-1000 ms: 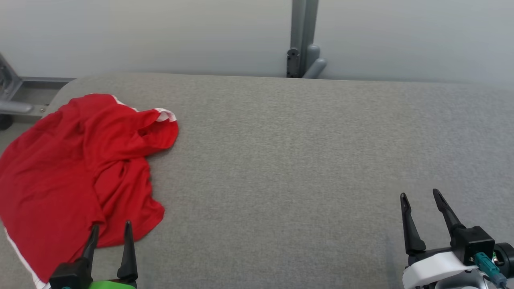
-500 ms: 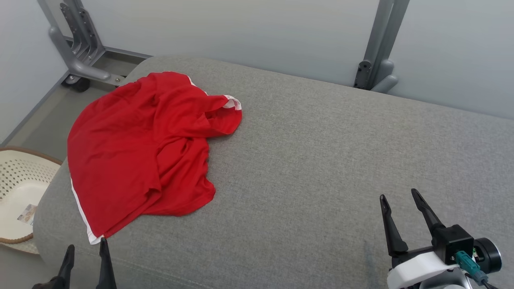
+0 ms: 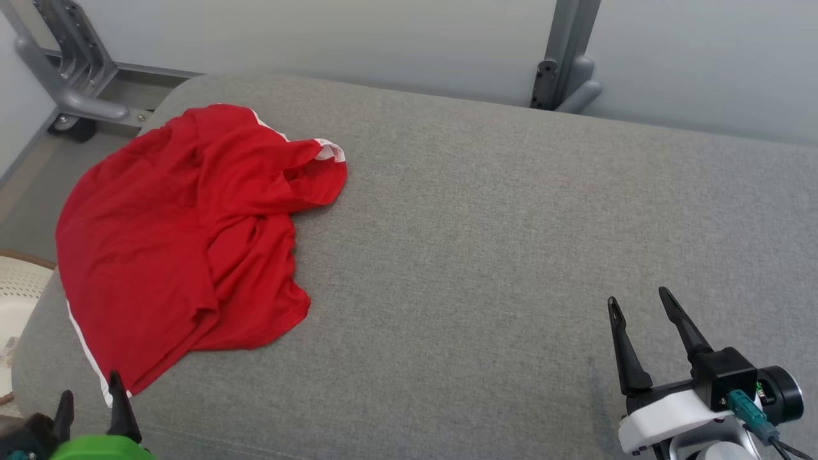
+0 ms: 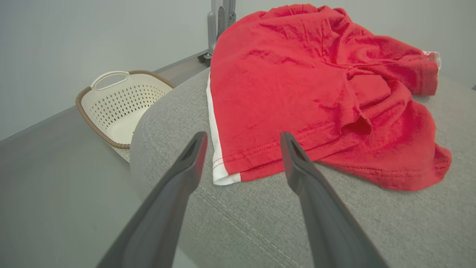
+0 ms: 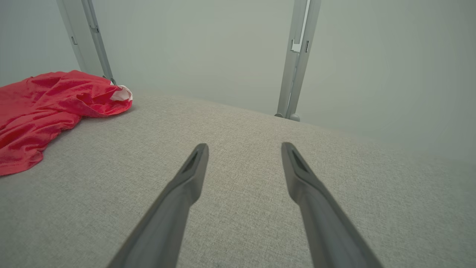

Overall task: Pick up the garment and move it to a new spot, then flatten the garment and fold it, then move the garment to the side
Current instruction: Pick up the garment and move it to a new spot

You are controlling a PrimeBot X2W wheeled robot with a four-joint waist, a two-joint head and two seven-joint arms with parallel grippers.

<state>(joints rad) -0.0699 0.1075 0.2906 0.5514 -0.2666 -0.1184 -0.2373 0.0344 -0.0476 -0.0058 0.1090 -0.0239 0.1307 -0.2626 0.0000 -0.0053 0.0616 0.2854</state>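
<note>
The head camera has swung, so the whole scene sits differently in the head view. The crumpled red fabric garment with white trim (image 3: 179,236) lies where it lay, at the left end of the grey padded desk (image 3: 479,223). The left hand (image 3: 89,395), fingers wide apart and empty, now hangs just short of the garment's near white-edged corner; a second ago its tips stood over the hem. The right hand (image 3: 639,300), also spread and empty, is well apart from the garment. The pick-up looks not yet begun. A cream perforated plastic basket (image 4: 119,100) sits on the floor beside the garment, and grey metal frame posts (image 3: 562,57) stand beyond it. Neither blocks the reach.
</note>
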